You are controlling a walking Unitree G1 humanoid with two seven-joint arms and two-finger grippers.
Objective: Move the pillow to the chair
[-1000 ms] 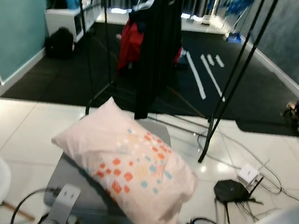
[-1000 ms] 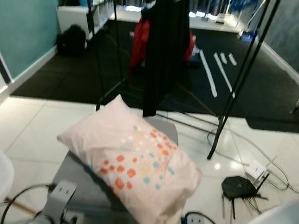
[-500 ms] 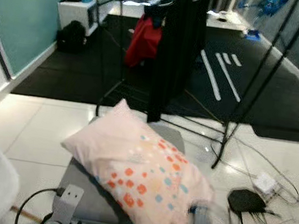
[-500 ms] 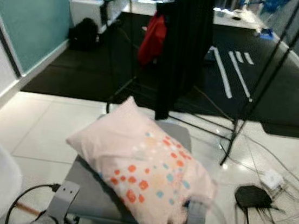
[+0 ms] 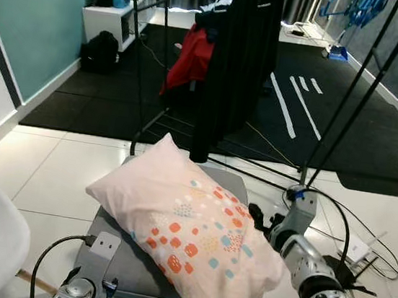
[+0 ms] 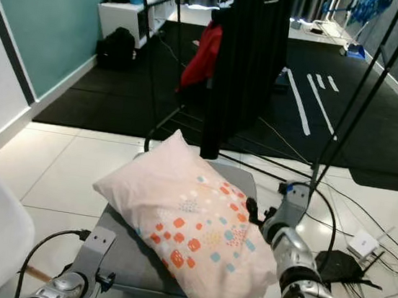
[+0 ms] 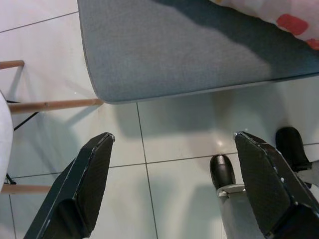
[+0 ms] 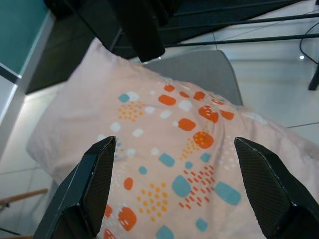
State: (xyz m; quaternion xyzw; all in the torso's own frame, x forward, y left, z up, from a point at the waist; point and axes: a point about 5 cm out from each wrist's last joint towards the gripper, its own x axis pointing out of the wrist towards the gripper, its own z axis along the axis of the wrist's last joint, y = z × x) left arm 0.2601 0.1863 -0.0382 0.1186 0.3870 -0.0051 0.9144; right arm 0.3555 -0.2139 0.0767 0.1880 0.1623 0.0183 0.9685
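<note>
"Where's the pillow [image 5: 189, 231] lying?"

"Slantwise across that grey padded seat [image 6: 125, 245], one corner hanging off the near edge toward the robot."

"And the arms?"

"The right gripper [image 8: 174, 191] hovers over the printed side, fingers [image 8: 92, 186] spread wide, holding nothing. The left gripper [image 7: 172, 186] hangs low by the seat's front edge over the tiled floor [image 5: 50, 174], just as open and empty."

"Will it be easy to lift?"

"Light, I'd guess, but soft and floppy (it'll sag from any one grip). I'd pinch deep into a bunched corner or thick edge, not the smooth flat middle."
</note>
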